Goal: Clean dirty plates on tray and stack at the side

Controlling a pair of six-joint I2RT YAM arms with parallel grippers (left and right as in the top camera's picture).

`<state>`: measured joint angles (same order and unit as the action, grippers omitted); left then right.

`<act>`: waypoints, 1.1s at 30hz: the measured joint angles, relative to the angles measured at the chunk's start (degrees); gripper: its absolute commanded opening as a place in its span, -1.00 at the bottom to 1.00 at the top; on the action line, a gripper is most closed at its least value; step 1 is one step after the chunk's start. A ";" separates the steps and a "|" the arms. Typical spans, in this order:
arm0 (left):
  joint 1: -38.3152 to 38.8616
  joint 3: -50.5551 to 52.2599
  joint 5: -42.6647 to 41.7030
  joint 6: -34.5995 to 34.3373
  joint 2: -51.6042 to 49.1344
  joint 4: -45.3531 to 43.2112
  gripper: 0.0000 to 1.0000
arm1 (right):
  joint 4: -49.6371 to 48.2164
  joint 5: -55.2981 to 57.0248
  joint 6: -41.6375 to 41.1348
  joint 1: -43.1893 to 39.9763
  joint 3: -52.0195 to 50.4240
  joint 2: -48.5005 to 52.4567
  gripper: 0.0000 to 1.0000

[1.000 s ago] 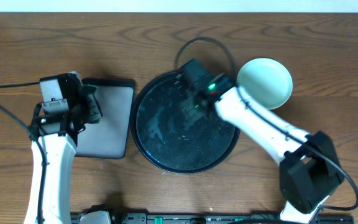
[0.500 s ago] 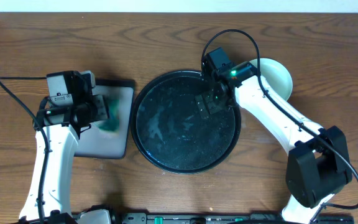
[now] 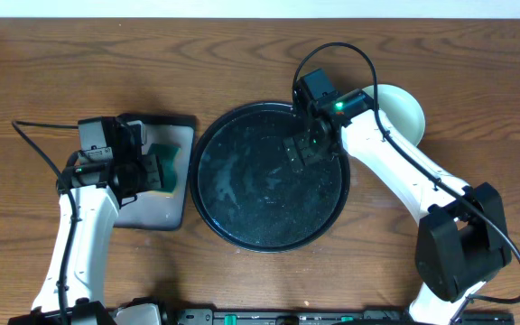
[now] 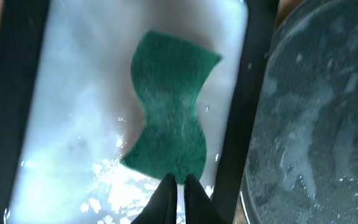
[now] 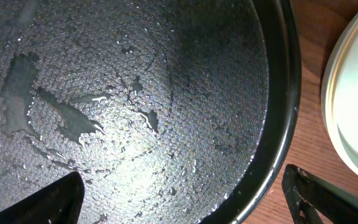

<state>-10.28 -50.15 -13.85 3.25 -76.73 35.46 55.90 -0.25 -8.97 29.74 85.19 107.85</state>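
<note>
plates (image 3: 405,108): stacked on the table (image 3: 242,54) just right of the tray, on the far side. Mint plate on top with no smears showing. The right arm (image 3: 395,176) covers the left edge, so I can't read the count.
plate handling: they look light, rigid and glazed, and are probably wet, so slippery and chippable. Take one by the rim, one jaw over and one under. The shallow wall gives little bite, so lift slow.
stack risk: the top plate could slide on a wet one below if nudged.
tray (image 3: 251,206): centre of the table, no plates on it. It holds only a water film, streaks and droplets. The task looks close to done.
right gripper (image 3: 303,149): over the tray's far-right part, jaws spread wide, nothing between them. The stack sits just past the rim to its right.
sponge (image 4: 169,112): green, soft, soaked, lying flat in the rectangular tray.
rectangular tray (image 3: 147,213): just left of the round tray. It holds milky, soapy water plus the sponge.
left gripper (image 4: 178,184): jaws pressed together at one end of the sponge. Can't tell whether they nip its edge.
</note>
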 measured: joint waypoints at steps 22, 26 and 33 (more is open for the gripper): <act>0.00 -2.16 -14.14 -1.95 3.54 -5.92 0.53 | 0.00 0.00 0.00 0.00 0.00 0.00 0.99; 0.00 -2.16 -14.36 -1.95 3.54 -5.92 0.54 | 0.00 0.02 0.00 0.00 0.00 0.00 0.98; 0.00 -2.16 -14.53 -1.95 3.54 -5.92 0.54 | 0.00 0.00 0.00 0.00 0.00 0.00 0.98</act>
<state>-10.28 -52.31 -28.38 1.30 -73.19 29.54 55.90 -0.25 -8.97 29.74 85.19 107.85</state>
